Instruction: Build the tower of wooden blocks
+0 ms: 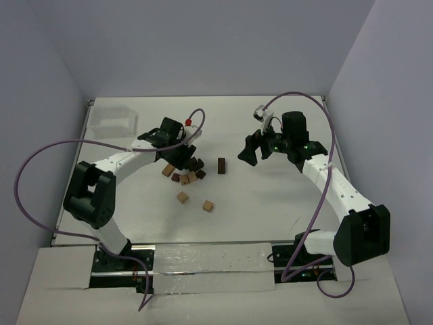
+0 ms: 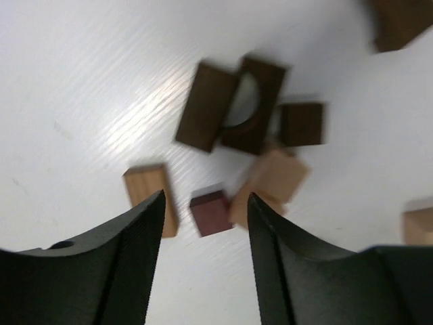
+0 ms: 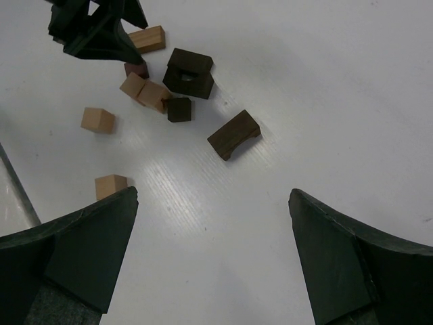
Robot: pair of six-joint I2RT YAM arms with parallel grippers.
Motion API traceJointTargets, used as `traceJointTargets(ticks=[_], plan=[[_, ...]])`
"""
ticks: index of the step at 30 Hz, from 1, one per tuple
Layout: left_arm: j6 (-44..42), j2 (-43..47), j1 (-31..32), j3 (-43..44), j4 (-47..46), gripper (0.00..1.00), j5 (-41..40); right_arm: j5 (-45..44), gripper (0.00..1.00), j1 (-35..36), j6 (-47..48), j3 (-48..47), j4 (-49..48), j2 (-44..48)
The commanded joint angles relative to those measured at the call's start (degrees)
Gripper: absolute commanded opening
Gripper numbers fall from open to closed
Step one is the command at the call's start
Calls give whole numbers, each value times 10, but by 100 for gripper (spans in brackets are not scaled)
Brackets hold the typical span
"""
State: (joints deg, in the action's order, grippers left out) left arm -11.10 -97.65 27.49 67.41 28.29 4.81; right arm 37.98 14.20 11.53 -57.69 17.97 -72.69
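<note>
1. Your left gripper (image 2: pixel 206 200), low in the left wrist view, stands part open and grips nothing. A reddish-brown cube (image 2: pixel 210 212) sits on the table (image 2: pixel 81 88) between the fingertips, with a gap on each side.
2. Your right gripper (image 3: pixel 213 195) is spread wide and empty, hovering over bare table, well apart from the pieces.
3. Just beside the left-hand finger lies a tan block (image 2: pixel 144 184), partly hidden by it. Just beside the cube's right side sits a pair of pale cubes (image 2: pixel 281 175).
4. In the upper middle of that view a dark slab (image 2: pixel 205 106) lies against a dark arch piece (image 2: pixel 267 88). A dark cube (image 2: pixel 302 124) sits just to their right.
5. In the top view the wood blocks (image 1: pixel 186 170) make a loose heap left of centre. One dark block (image 1: pixel 221 165) stands apart to the right of the heap, and two stray tan cubes (image 1: pixel 183 197) lie below it. I judge that no tower stands yet.
6. Expect light, stiff pieces with smooth faces. They will likely skate on the glossy table and topple at a nudge.
7. Take each cube squarely across two flat opposite faces, centred between the pads.
8. Take the arch by its flat outer sides, never across the hollow.
9. Clear the crowded neighbours first, or your fingers may knock them.
</note>
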Motion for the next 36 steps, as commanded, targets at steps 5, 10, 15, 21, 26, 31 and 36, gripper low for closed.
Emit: traceJointTargets(ticks=[5,10,15,21,26,31,36], plan=[[-39,-11,53,64,-20,47,51,-1,100,-4,2,7,-20,10],[-59,-50,58,88,-21,46,73,-11,100,-4,18,13,-12,22],[-60,-83,63,104,-22,45,73,-20,100,-5,26,17,-7,29],[-63,-117,67,117,-21,45,71,-27,100,-8,40,23,2,37],[-69,-138,69,120,-26,40,58,-25,100,-13,43,24,3,40],[-75,-142,68,115,-27,26,51,-28,100,-15,49,27,4,47],[-66,-128,67,112,-22,4,55,-39,100,-15,58,23,5,56]])
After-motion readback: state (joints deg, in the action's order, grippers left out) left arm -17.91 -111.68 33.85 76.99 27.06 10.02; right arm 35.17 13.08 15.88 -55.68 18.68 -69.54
